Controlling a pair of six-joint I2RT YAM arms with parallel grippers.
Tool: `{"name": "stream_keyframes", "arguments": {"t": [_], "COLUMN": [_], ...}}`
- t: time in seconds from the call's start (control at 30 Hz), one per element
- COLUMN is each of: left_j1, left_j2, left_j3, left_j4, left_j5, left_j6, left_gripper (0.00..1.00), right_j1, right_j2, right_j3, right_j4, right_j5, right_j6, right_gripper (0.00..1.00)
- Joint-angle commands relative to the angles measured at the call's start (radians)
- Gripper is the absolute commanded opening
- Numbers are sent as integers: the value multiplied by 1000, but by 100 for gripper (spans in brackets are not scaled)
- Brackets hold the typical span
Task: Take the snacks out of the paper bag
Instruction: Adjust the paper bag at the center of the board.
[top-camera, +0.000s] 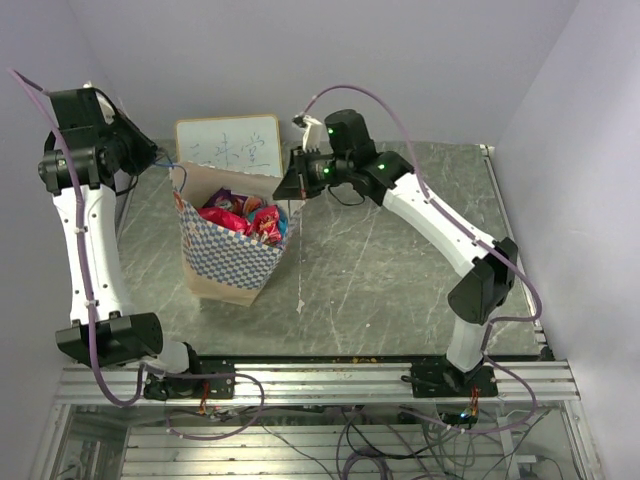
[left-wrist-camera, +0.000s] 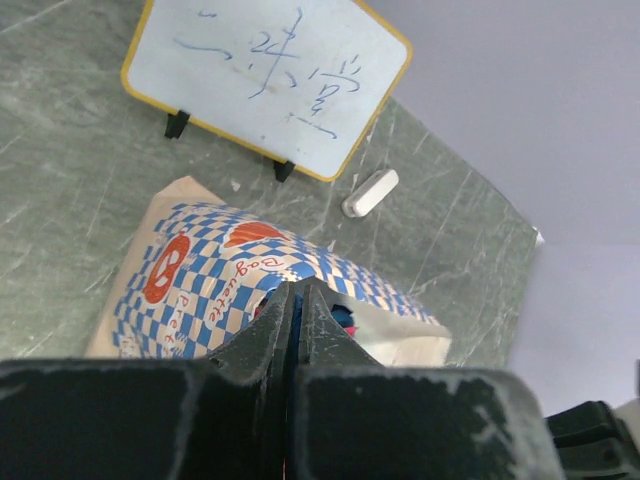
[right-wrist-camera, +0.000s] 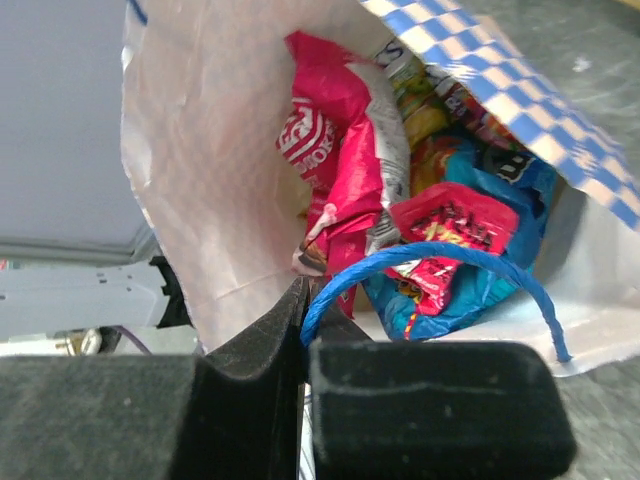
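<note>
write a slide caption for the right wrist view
Right hand shut on the blue cord handle of the paper bag, with bright snacks packed inside.

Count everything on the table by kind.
Bag: 1
Board: 1
White block: 1
Snacks in the bag: at least 5 showing, more may be hidden
Total: at least 8 seen

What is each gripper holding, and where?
Right gripper pinches the thin blue cord handle of the cream, blue-checked paper bag near one end; left gripper shut at the opposite rim, hold unclear.
</note>
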Motion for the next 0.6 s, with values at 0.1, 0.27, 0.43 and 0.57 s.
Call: {"name": "stream_keyframes", "arguments": {"t": [0.1,0.27,0.43,0.57], "left_j1": [16,4,-109,-154], "left_j2": [34,24,-10,-75], "left_j3": [125,28,-78,-166], "left_j4": [260,444,523,508], "left_j5": [225,394,452,422], "left_j6": [-31,-108,-106,-90], "left_gripper": [7,7,7,7], "right_j1": [57,57,57,57], "right_j2": [20,-20,-87,-146], "right_j3": [78,-6,-108,-223], "right_j4": [60,19,-23,-34], "right_j5": [-105,-61,-6,21], "right_j6": [-68,-106,-138,-143], "right_gripper": [1,1,3,3]}}
